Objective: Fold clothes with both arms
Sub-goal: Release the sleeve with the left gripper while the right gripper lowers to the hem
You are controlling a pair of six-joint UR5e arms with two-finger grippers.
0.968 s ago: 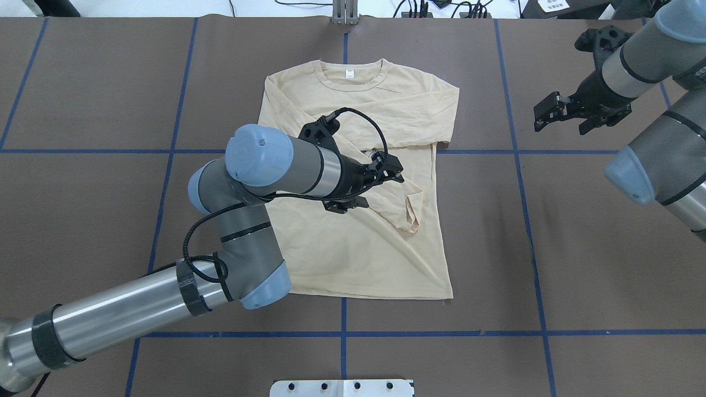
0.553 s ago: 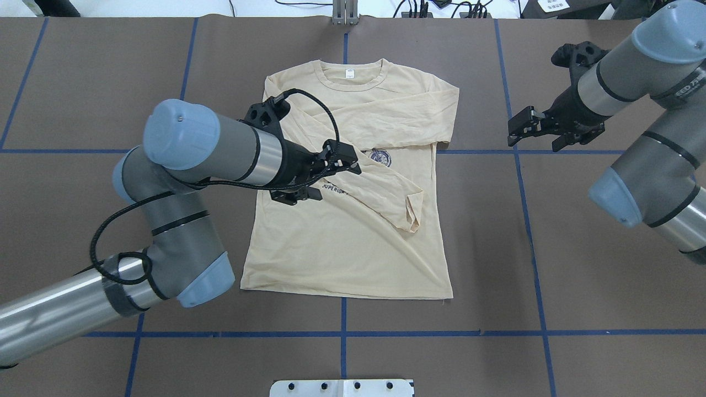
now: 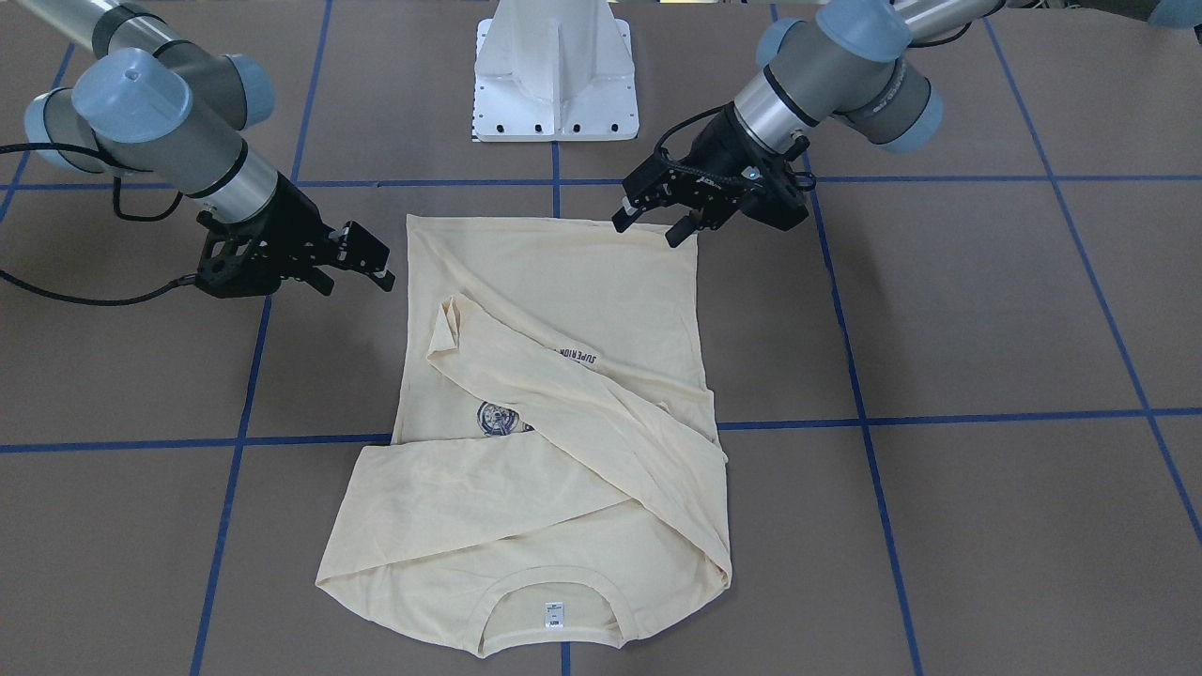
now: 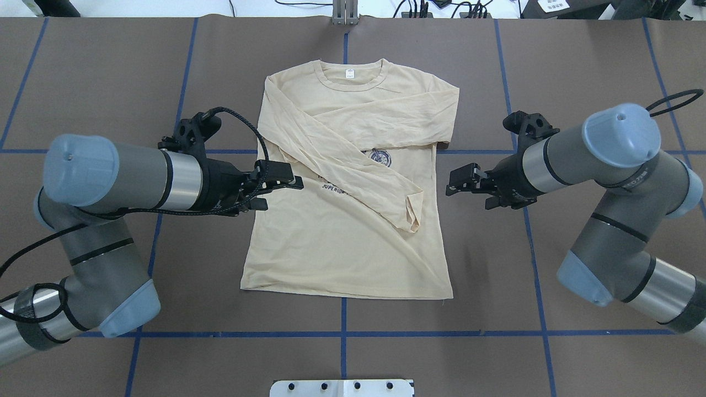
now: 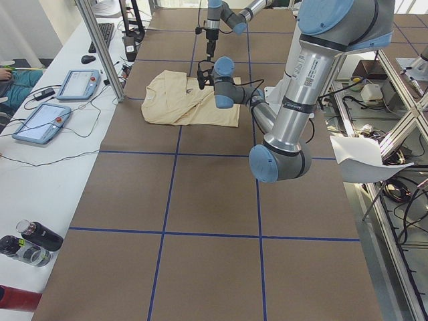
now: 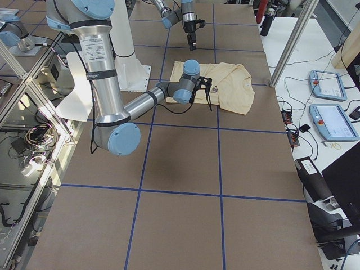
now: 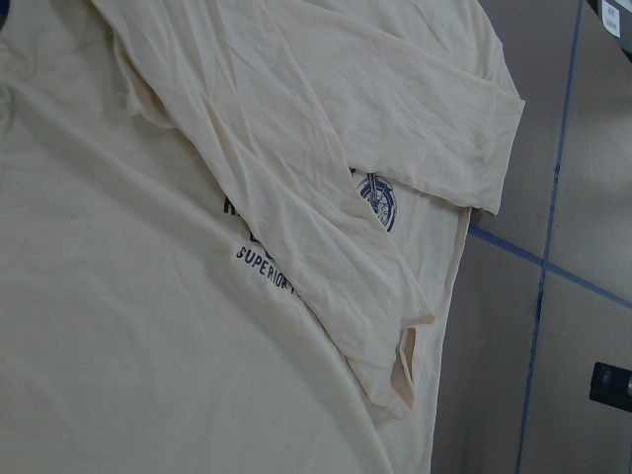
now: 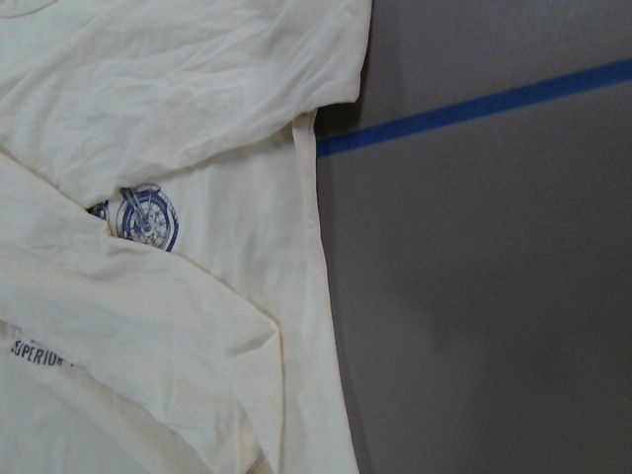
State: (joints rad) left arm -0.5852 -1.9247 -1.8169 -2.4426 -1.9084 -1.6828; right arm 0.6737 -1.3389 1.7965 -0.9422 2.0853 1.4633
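The cream-yellow long-sleeved T-shirt [image 4: 342, 248] lies flat, front up, collar and neck label [image 4: 349, 73] at the far side. Both sleeves are folded across the chest and partly cover the navy print [image 4: 380, 157]. My left gripper [image 4: 282, 194] is open and empty over the shirt's left edge at mid-height. My right gripper [image 4: 469, 196] is open and empty just off the shirt's right edge, above bare table. In the front-facing view the shirt [image 3: 563, 282] has the left gripper [image 3: 648, 232] at its hem corner and the right gripper [image 3: 355, 272] beside its other side.
The brown table cover [image 4: 579, 66] carries a grid of blue tape lines [image 4: 343, 333]. The white pedestal base [image 3: 554, 75] stands on my side of the shirt. A side bench with tablets [image 5: 80, 83] and a metal post [image 5: 100, 47] lies beyond the far edge.
My left gripper drew back leftward from over the shirt's middle to its left edge, leaving the sleeve laid across. My right gripper moved toward me and inward, to the shirt's right edge.
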